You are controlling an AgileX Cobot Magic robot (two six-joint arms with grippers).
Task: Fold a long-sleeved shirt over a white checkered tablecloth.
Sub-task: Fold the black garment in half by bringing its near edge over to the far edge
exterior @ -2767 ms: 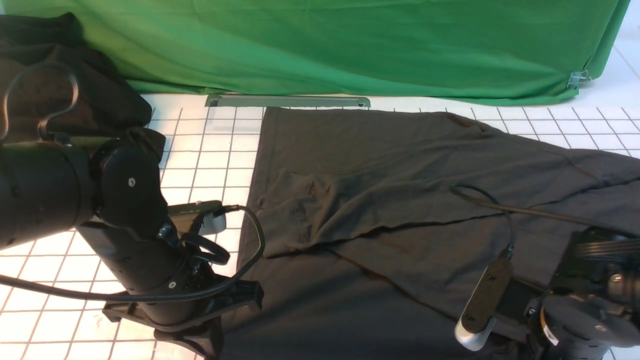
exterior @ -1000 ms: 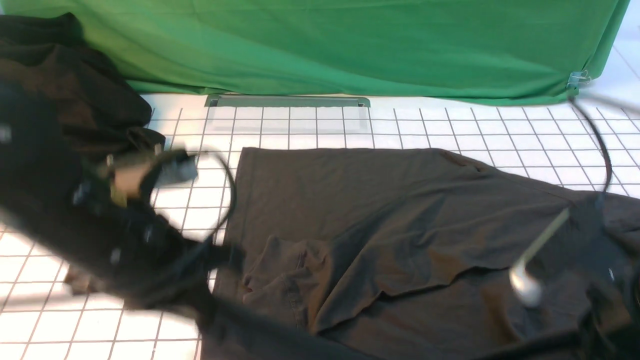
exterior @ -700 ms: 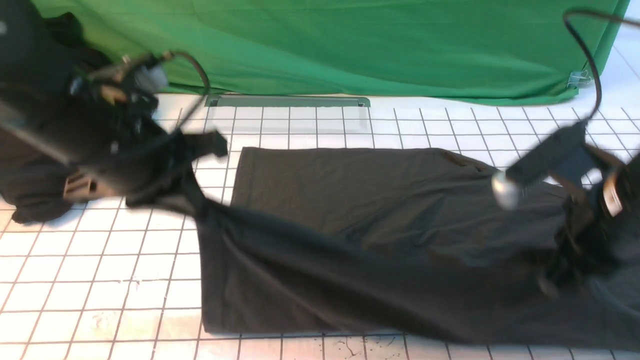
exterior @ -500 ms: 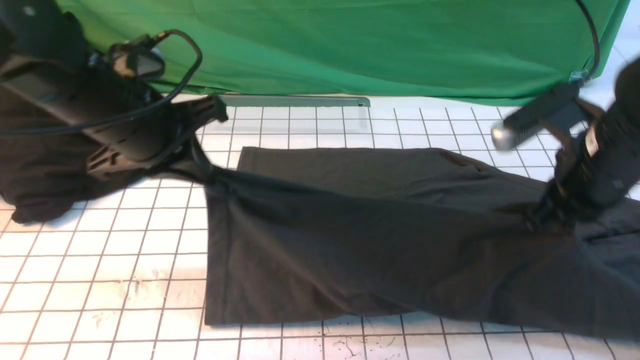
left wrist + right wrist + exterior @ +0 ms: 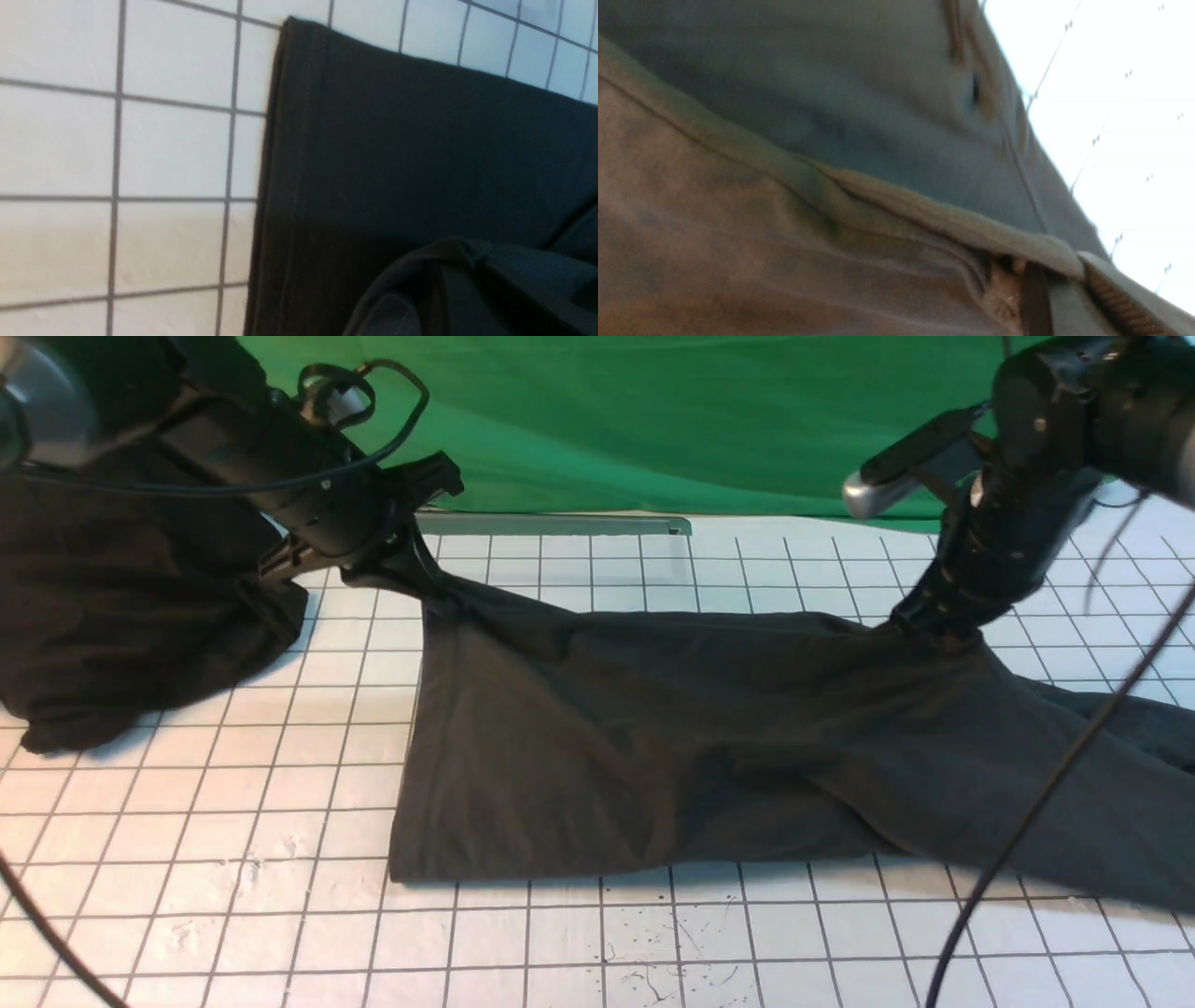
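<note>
The charcoal long-sleeved shirt (image 5: 653, 728) lies across the white checkered tablecloth (image 5: 233, 859), its near layer pulled up and back into a slanted sheet. My left gripper (image 5: 411, 569) is shut on the shirt's left corner at the back left. My right gripper (image 5: 920, 621) is shut on the shirt at the back right. One sleeve (image 5: 1102, 803) trails off to the right. In the left wrist view the stitched hem (image 5: 299, 154) lies flat on the grid, with bunched cloth (image 5: 467, 289) at the jaws. The right wrist view is filled with shirt fabric and a ribbed edge (image 5: 1115, 298).
A deeper-black bundle of cloth (image 5: 121, 597) lies at the back left beside my left arm. A green backdrop (image 5: 653, 420) hangs along the far edge, with a metal strip (image 5: 551, 525) at its foot. A cable (image 5: 1046, 803) hangs across the right side.
Both grippers have lifted the shirt's near edge and carried it up and towards the back. The shirt body has doubled over itself, hiding the folded sleeve.
</note>
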